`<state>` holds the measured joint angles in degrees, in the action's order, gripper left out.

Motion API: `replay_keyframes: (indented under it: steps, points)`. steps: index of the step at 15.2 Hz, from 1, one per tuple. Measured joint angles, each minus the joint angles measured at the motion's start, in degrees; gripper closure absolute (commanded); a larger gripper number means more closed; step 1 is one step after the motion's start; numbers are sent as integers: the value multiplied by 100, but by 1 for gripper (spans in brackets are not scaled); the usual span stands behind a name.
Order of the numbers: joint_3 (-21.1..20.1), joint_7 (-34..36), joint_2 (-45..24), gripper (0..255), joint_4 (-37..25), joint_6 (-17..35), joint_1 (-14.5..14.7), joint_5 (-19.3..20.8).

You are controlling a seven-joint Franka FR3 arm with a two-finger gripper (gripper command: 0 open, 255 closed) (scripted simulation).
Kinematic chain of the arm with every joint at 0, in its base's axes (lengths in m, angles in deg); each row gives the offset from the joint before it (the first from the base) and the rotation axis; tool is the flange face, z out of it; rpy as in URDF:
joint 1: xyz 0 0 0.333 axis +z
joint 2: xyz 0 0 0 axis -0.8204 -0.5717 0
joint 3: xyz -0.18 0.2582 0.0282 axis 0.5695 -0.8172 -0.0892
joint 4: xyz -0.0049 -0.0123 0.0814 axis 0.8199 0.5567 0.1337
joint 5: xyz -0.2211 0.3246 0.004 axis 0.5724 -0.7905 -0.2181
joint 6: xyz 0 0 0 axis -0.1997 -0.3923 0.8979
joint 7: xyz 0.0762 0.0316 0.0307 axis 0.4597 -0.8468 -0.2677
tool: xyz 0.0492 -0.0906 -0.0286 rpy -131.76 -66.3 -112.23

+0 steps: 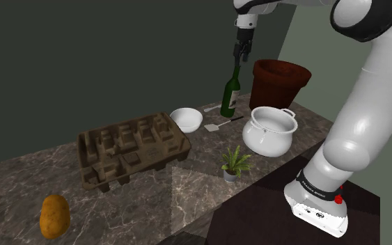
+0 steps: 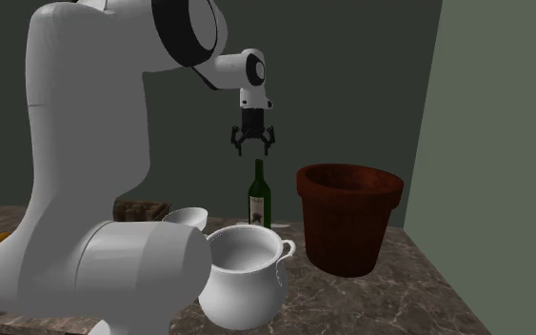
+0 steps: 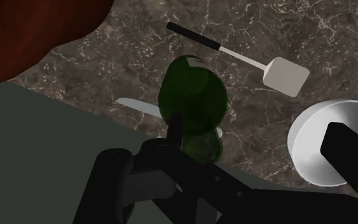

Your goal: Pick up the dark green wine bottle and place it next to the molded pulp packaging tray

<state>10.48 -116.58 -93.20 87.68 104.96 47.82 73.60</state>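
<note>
Nearest the second exterior camera: the white arm (image 2: 75, 143), then a white two-handled pot (image 2: 247, 276). Behind them the dark green bottle (image 2: 260, 195) stands upright on the marbled counter (image 1: 187, 202). It is just beside the brown flowerpot (image 1: 278, 80), with a white bowl (image 1: 186, 119) and a spatula (image 1: 222, 126) near its foot.

Jaws: spread apart, empty, hanging directly above the bottle's mouth without touching it. The tray (image 1: 131, 149) lies well apart, past the bowl toward the shoulder view's left.

Handling, as a judgement: treat the bottle as rigid, smooth and slippery, heavy low down, and breakable if it tips. Its body looks too broad for the jaws, so take the neck below the lip, where the flare should stop it sliding.

Centre first: in the wrist view the bottle sits off-centre, closer to one jaw. Then lower straight and lift vertically, since the flowerpot crowds one side.
</note>
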Motion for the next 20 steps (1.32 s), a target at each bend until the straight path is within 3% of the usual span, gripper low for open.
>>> replay_keyframes:
  steps: [3, 10, 17, 18, 20]
  points:
    - [55, -280, -668, 0, -744, -159, -194, -245]
    - [49, -330, -721, 0, -313, 312, -201, -277]
    - [49, -335, -730, 0, -264, 372, -203, -281]
    - [49, -335, -730, 255, -264, 372, -203, -281]
    - [49, -335, -730, 255, -264, 371, -202, -281]
